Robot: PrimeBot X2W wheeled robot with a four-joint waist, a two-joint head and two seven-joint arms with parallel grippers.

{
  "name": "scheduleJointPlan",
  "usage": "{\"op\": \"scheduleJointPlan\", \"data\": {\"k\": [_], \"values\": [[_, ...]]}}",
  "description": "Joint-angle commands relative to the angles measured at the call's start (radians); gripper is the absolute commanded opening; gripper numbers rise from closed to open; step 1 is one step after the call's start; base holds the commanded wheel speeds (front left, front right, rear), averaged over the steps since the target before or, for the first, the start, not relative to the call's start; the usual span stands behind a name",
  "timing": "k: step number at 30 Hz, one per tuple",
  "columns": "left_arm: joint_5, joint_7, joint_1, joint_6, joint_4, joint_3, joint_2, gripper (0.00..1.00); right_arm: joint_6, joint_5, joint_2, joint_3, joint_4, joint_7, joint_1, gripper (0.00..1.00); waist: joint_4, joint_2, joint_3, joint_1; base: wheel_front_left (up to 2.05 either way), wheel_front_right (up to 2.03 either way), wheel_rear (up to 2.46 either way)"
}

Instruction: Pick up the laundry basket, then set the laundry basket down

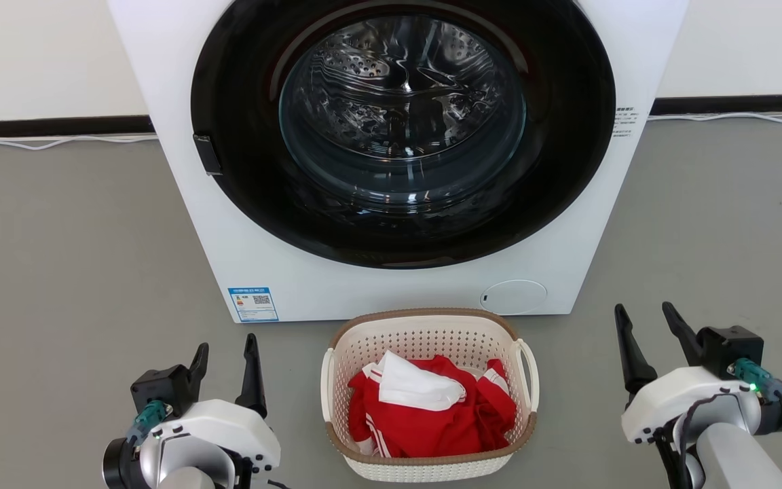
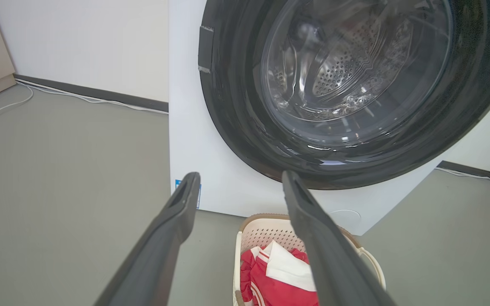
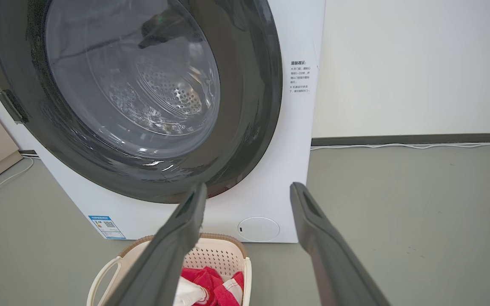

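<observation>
The laundry basket (image 1: 425, 339) stands on the grey floor just in front of the washer, cream-white with perforated walls, a brown rim and white loop handles at both sides. Red and white clothes (image 1: 432, 407) lie inside it. My left gripper (image 1: 225, 351) hovers to the basket's left, open and empty. To the basket's right, my right gripper (image 1: 644, 311) is open as well, holding nothing. The left wrist view has the basket (image 2: 266, 231) low between the fingers (image 2: 313, 221). In the right wrist view the basket (image 3: 223, 255) sits at the bottom left, partly behind one finger (image 3: 181, 229).
A white front-loading washer (image 1: 391, 136) with a dark round glass door stands directly behind the basket. White cables (image 1: 51, 141) run along the dark baseboard on both sides. Grey floor (image 1: 72, 272) spreads left and right of the washer.
</observation>
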Motion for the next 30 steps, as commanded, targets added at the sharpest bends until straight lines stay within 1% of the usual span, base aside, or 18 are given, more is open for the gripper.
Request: {"op": "scheduleJointPlan", "data": {"k": [1,5,10,11,15,17,21,22,25,30], "values": [[0.004,-0.006,-0.010,0.012,-0.035,0.030,0.014,1.00,0.006,-0.011,0.001,0.019,-0.031,-0.014,0.001,1.00,0.001,-0.0001,0.000,0.0001,0.00,0.00,0.00],[0.001,-0.006,-0.001,0.024,-0.052,0.032,0.014,1.00,0.006,-0.013,0.006,0.014,-0.042,-0.014,0.011,1.00,0.002,-0.0001,0.001,0.0001,0.00,0.00,0.00],[0.001,-0.006,0.004,0.027,-0.058,0.034,0.014,1.00,0.006,-0.013,0.014,0.005,-0.049,-0.014,0.021,1.00,-0.002,-0.0001,0.001,0.0001,0.00,0.00,0.00],[0.000,0.000,0.017,0.022,-0.030,0.004,0.000,0.00,0.000,-0.006,0.015,-0.013,-0.022,0.000,0.026,0.00,-0.002,-0.0001,0.001,0.0001,0.00,0.00,0.00],[-0.005,0.002,0.043,0.021,0.009,0.005,-0.006,0.00,-0.001,-0.001,0.027,-0.012,0.012,0.004,0.060,0.00,-0.002,-0.0001,0.001,0.0001,0.00,0.00,0.00],[-0.024,0.011,0.042,0.017,0.007,0.011,-0.006,0.00,-0.001,0.020,0.028,-0.018,0.009,0.014,0.058,0.00,-0.001,-0.0001,0.001,0.0001,0.00,0.00,0.00],[-0.065,0.023,0.044,0.010,-0.004,0.018,-0.005,0.00,-0.001,0.068,0.029,-0.023,-0.007,0.028,0.063,0.00,-0.001,-0.0001,-0.001,0.0022,0.00,0.00,0.00],[-0.076,0.026,0.045,0.008,-0.007,0.019,-0.005,0.00,-0.001,0.081,0.030,-0.023,-0.011,0.031,0.066,0.00,0.000,-0.0001,-0.002,0.0021,0.00,0.00,0.00],[-0.106,0.034,0.048,0.003,-0.015,0.023,-0.004,0.00,-0.001,0.117,0.031,-0.022,-0.024,0.037,0.072,0.00,0.000,-0.0001,0.000,0.0003,0.00,0.00,0.00],[-0.156,0.047,0.050,-0.006,-0.028,0.031,-0.004,0.00,0.000,0.176,0.033,-0.023,-0.046,0.049,0.080,0.00,0.001,-0.0001,0.001,0.0001,0.00,0.00,0.00]]}}
